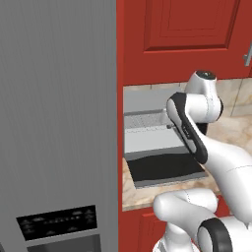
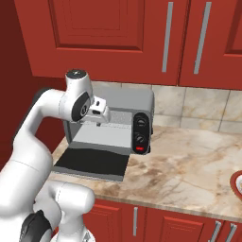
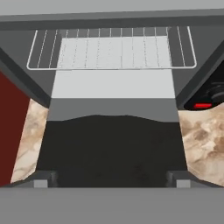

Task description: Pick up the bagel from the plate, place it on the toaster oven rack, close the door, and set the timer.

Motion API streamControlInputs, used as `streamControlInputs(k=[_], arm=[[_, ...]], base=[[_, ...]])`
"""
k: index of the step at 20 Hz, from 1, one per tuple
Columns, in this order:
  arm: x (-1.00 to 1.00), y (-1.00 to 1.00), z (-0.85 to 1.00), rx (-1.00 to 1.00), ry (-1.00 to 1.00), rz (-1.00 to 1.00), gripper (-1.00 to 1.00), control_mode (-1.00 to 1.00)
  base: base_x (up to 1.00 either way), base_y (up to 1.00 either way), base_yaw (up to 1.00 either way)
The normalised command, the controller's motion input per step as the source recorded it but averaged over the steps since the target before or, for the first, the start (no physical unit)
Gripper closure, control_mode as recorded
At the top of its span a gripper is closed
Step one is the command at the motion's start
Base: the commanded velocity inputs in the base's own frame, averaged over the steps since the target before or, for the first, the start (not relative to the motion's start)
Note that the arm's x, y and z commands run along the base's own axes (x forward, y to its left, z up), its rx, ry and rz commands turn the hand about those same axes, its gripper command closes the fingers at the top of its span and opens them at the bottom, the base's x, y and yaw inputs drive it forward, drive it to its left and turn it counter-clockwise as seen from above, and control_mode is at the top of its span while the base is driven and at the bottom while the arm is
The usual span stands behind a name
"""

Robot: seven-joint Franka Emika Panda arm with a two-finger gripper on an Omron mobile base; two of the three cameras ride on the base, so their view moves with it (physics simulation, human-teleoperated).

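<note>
**Over the open oven door: jaws spread wide, nothing between them**

At the bottom of the hand view the gripper [image 3: 110, 179] has its two dark fingertips [image 3: 42, 179] far apart. They pinch nothing and touch nothing, and hover well above the door [image 3: 111, 144]. The door lies folded down flat, a dark glass panel in a grey frame reaching out over the marble counter [image 2: 189, 160].

Beyond it, inside the grey oven [image 2: 142, 97], the toaster oven rack [image 3: 111, 52] sits level, and its silver wires look bare from this angle. Where the bagel lies I cannot tell. A red-and-white sliver at the far right of the counter may be the plate [image 2: 237, 182], well apart from the oven.

The bagel should be light, slightly yielding and easy to dent. It is probably best taken across one side of the ring with a gentle squeeze.

The door is likely stiff and pivots on its lower hinge. Pushing up under its free outer edge looks like the surest way to shut it. The timer knobs [image 2: 140, 130] sit on the oven's right panel.
</note>
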Motion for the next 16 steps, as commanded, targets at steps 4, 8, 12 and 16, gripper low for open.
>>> streamControlInputs(k=[4,8,12,16], arm=[[0.29,-0.16,-0.38,0.0,0.0,0.0,-1.0,-1.0],[0.28,-0.06,-0.26,0.01,-0.03,0.0,-1.0,-1.0],[0.22,0.0,-0.1,0.05,-0.16,0.0,-1.0,-1.0],[0.35,0.0,-0.09,0.04,-0.18,0.0,-1.0,-1.0]], base=[[0.0,0.0,0.0],[0.0,0.0,0.0],[0.0,0.0,0.0],[0.0,0.0,0.0]])
